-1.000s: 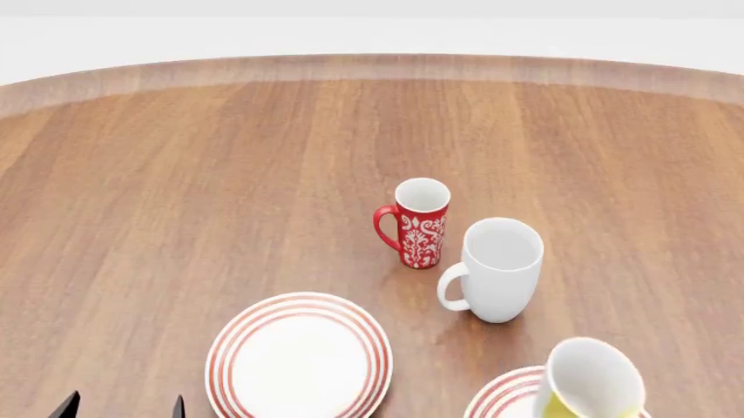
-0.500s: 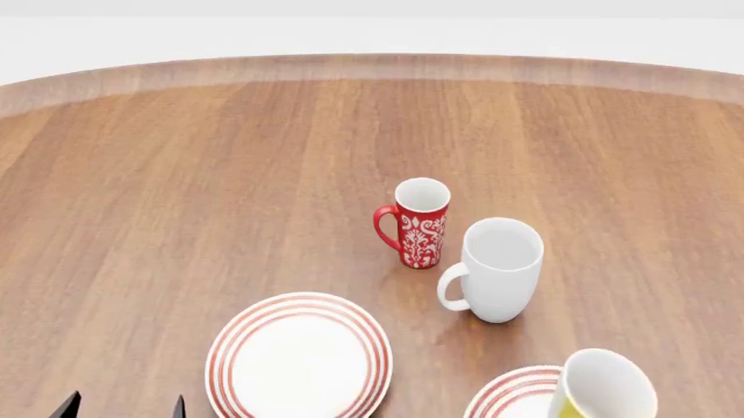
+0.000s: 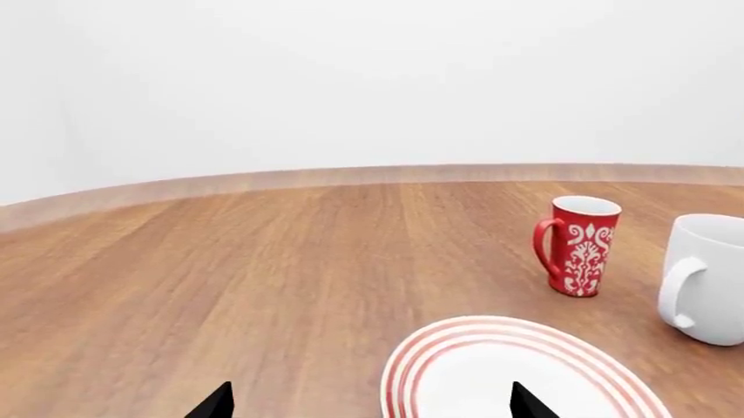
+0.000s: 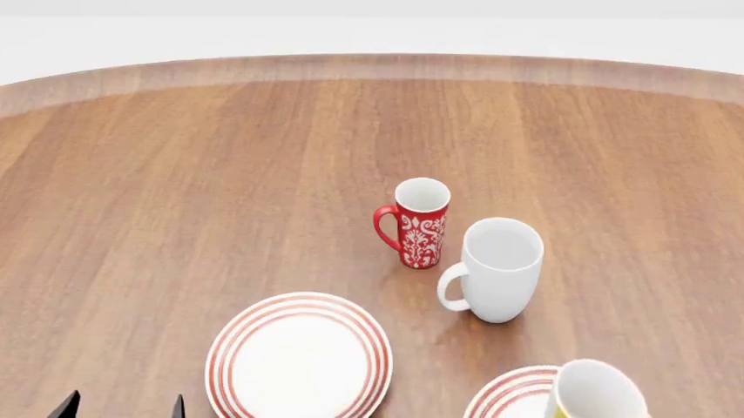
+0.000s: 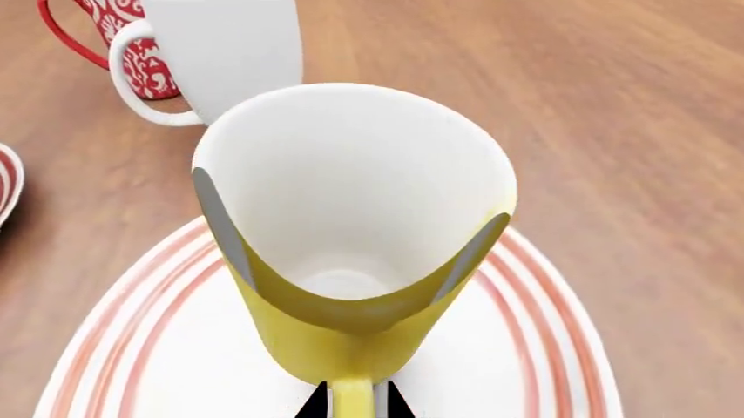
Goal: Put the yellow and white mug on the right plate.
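The yellow and white mug (image 5: 348, 261) is held by its yellow handle in my right gripper (image 5: 352, 402), whose black fingertips pinch the handle from both sides. The mug hangs over the right plate (image 5: 535, 348), white with red rings; I cannot tell if it touches the plate. In the head view the mug (image 4: 595, 392) shows at the bottom right over that plate (image 4: 511, 396); the right gripper itself is out of that view. My left gripper (image 3: 366, 401) is open and empty, low over the table by the left plate (image 3: 511, 366).
The left plate (image 4: 299, 357) lies near the front middle. A tall white mug (image 4: 500, 268) and a slim red-and-white patterned mug (image 4: 416, 222) stand just behind the right plate. The wooden table (image 4: 233, 174) curves away at the back.
The yellow and white mug has sunk lower over the right plate in the head view. The left gripper and the other things have not moved.
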